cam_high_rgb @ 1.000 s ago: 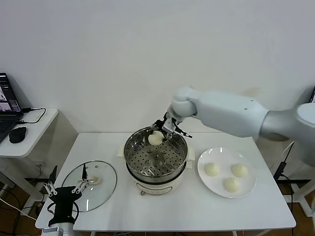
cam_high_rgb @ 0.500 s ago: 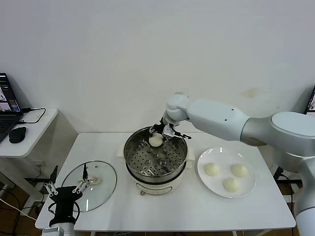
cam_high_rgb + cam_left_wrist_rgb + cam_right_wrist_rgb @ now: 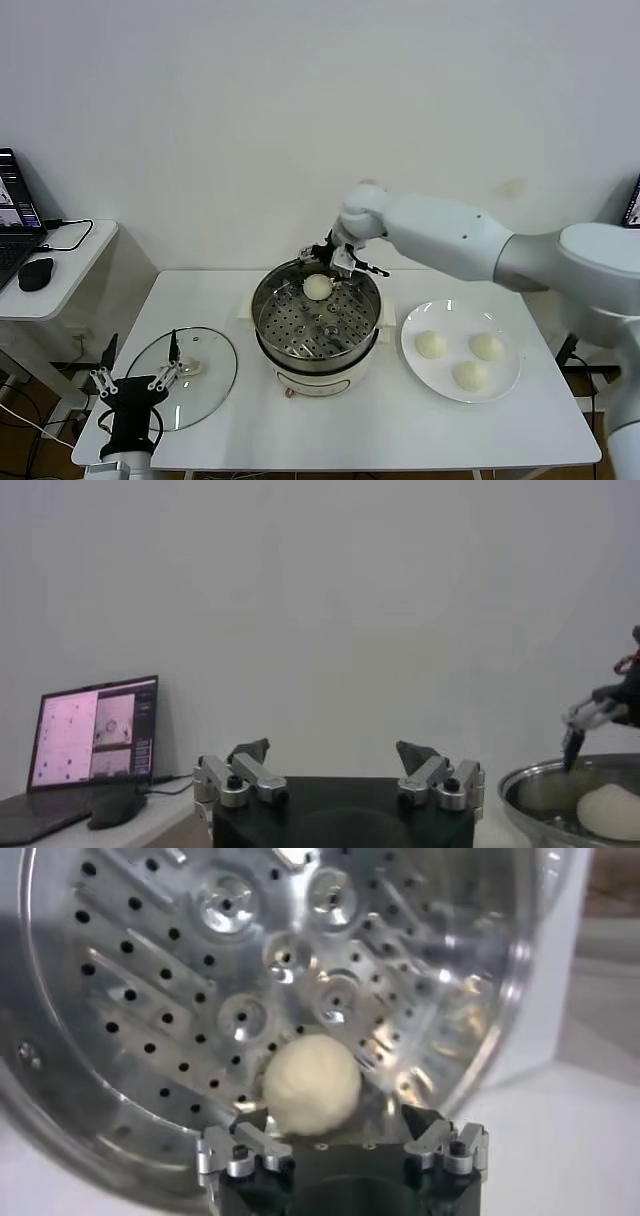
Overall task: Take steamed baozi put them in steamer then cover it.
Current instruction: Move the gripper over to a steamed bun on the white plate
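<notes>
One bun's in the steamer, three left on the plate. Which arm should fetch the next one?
Probably the right. Its end effector is open above the steamer, beside the plate holding three baozi. The left end effector sits by the cover, across the steamer.

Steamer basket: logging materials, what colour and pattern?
Shiny steel steamer basket, perforated with round holes; right wrist view.

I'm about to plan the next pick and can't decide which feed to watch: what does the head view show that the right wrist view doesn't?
Only the head view shows the plate with three buns, the glass lid lying flat on the table, the left gripper parked open at the table's near left corner, and the laptop.

Only the right wrist view shows the steamer floor's holes close up.

Both show the steamer, the one bun inside, and the right gripper, open and clear of that bun.
</notes>
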### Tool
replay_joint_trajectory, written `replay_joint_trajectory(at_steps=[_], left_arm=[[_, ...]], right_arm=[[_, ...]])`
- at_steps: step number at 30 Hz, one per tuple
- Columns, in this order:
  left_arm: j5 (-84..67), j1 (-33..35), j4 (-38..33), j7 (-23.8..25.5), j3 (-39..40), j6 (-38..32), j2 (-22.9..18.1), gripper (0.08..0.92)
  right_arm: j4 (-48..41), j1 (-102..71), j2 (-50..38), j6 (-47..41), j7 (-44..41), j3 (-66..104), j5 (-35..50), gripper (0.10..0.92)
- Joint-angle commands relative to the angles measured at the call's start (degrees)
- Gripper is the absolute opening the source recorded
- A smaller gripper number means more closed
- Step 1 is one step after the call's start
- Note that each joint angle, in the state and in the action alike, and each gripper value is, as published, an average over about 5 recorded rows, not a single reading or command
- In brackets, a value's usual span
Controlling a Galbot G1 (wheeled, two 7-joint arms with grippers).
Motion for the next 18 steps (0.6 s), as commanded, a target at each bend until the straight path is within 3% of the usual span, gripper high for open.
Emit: replay_joint_trajectory(at_steps=[1,9,18], left_arm=[[-0.79,-0.07,-0.96,-0.22,0.00,2.41,0.49,0.823],[-1.18,-0.11,-1.93,-0.34,0.49,3.71,2.56,0.823],[-1.10,-0.35,-1.54,-0.31,0.96,3.69,3.27,0.823]], right_arm=[[20.55,13.23,-17.81,-34.00,-6.31,-3.91,24.39,0.823],[33.58,18.41,-37.31,-40.97,-4.47,-12.06,27.12,0.823],[28.13,-1.61,-41.80,-38.17,-4.00,-1.01,19.28,0.823]])
